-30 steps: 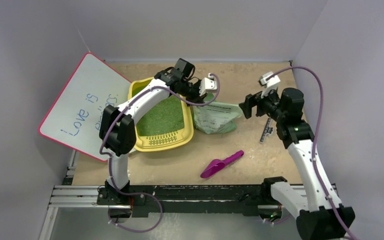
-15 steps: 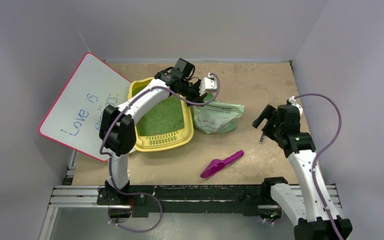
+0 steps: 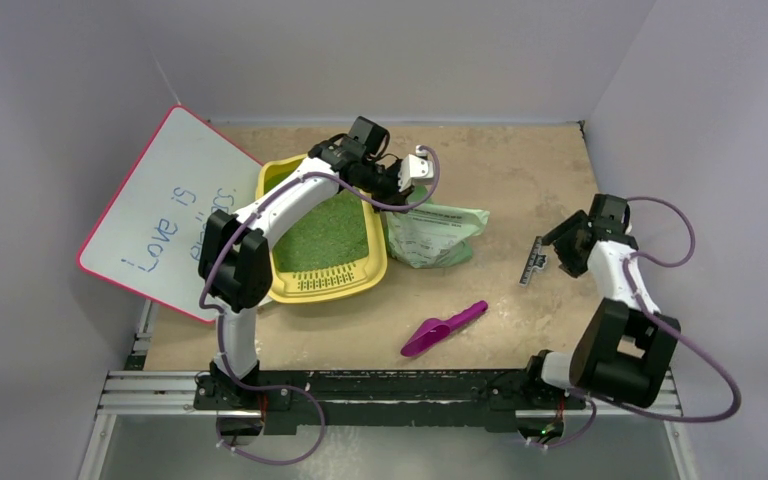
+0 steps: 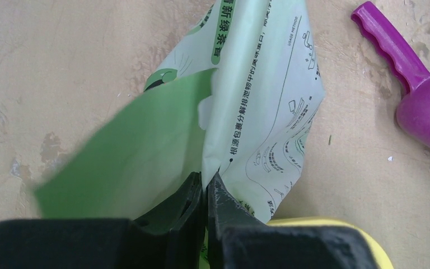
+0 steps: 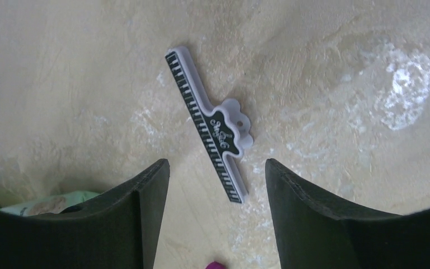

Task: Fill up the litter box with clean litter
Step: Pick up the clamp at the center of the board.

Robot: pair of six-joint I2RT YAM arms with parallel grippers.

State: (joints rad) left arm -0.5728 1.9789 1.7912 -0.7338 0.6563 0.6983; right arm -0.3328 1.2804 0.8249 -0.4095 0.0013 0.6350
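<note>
On the table, beside the board, the litter box sits left of centre with green litter spread across its floor. The filling looks largely done. The bag lies just right of the box, looking limp and mostly emptied, and the left gripper is pinched tight on its edge. What seems left is closing the bag with the clip. The right gripper hovers over the clip, fingers apart and holding nothing.

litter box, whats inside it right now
Green litter covers the litter box floor up to its slotted strip. The left arm hides part of the far end.
</note>
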